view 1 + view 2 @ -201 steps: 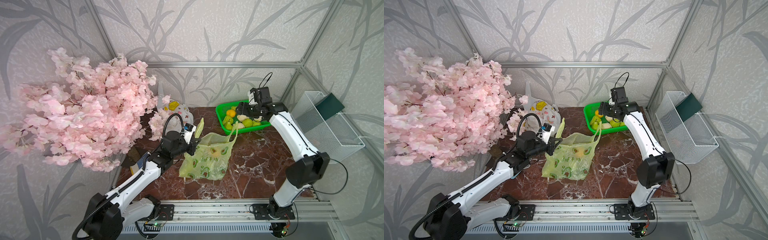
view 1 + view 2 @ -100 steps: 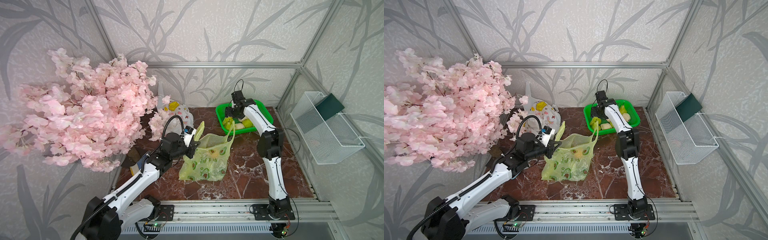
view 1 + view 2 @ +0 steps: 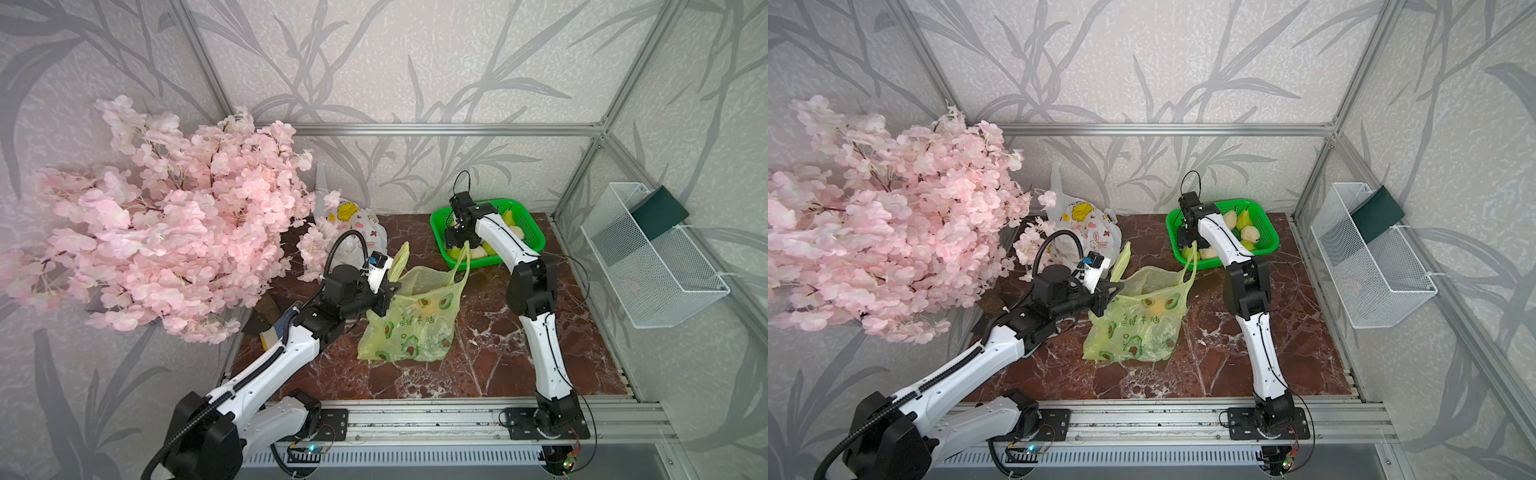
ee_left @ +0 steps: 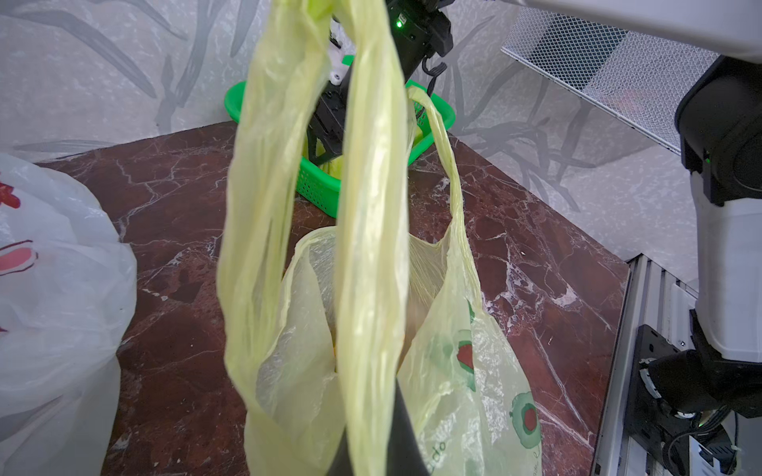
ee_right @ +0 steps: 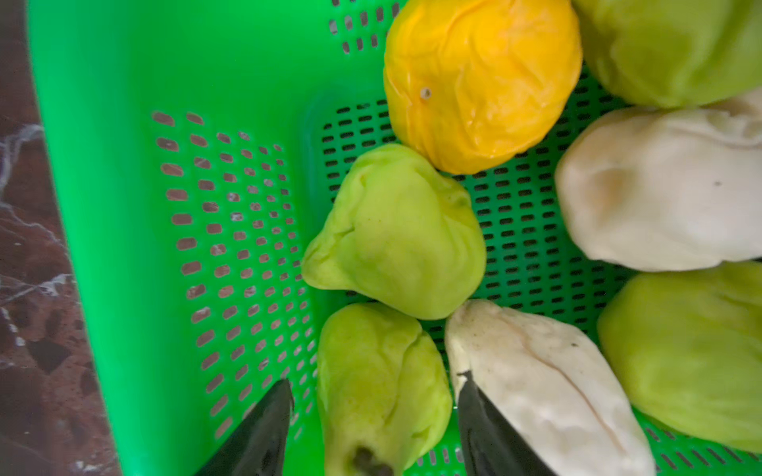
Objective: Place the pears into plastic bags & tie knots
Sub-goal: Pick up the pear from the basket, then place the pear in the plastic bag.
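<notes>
Reviewer: Delta vs a second ago?

Operator: Right arm only. Its elbow was stretched far out sideways and is now folded in, near upright. The right pincer [image 5: 371,416] moved from over the middle of the rigid green mesh plastic basket [image 5: 123,206] to the basket end nearest the bag, and lower.

Reviewer: Jaws?

Operator: Apart, straddling a green teardrop toy pear [image 5: 381,383]. The pear lies between the fingertips. Clear gap on one side, other tip close against it, contact unclear. Not clamped. A pale cream toy pear [image 5: 544,387] sits just outside one fingertip. A second green pear [image 5: 396,230] is just ahead of the tips, with a round yellow crinkled toy fruit [image 5: 482,82] beyond it.

Reviewer: Left side?

Operator: Unchanged. The left pincer [image 3: 388,291] is closed on one handle [image 4: 371,206] of the translucent yellow-green plastic bag with avocado prints [image 3: 411,328]. The bag hangs below it, mouth open, bottom on the red-brown marble tabletop [image 3: 498,353]. One yellowish fruit [image 3: 428,305] shows through the wall. The free handle [image 3: 463,262] stands up near the right pincer. A white printed plastic bag [image 3: 353,220] is behind the left pincer, same spot.
</notes>
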Available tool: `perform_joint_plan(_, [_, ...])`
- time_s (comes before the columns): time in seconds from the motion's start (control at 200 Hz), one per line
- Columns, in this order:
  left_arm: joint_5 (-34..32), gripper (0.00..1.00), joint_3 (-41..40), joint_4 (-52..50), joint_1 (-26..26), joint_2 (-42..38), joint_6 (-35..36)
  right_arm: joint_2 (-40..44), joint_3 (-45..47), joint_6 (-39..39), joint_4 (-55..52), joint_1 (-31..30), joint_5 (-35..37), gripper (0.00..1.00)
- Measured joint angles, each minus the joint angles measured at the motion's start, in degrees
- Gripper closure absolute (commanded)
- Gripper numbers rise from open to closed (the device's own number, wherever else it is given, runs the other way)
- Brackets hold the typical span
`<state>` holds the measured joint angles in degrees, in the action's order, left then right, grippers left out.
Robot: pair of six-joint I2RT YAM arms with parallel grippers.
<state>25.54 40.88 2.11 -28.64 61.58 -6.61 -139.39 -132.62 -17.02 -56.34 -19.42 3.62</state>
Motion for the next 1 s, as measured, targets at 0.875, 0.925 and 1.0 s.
perform_joint_plan(0.875, [0.3,1.0,1.1,3.8,0.0,3.8,0.0,45.1,24.6,3.9,2.9,-10.0,-14.2,0.78])
perform_joint_plan(0.925, [0.6,1.0,1.3,3.9,0.0,3.9,-0.1,46.9,29.0,2.6,4.9,-11.1,-17.0,0.78])
perform_joint_plan(1.0, [1.1,1.0,1.3,4.2,0.0,3.9,-0.2,47.5,35.3,0.1,8.7,-12.1,-20.7,0.78])
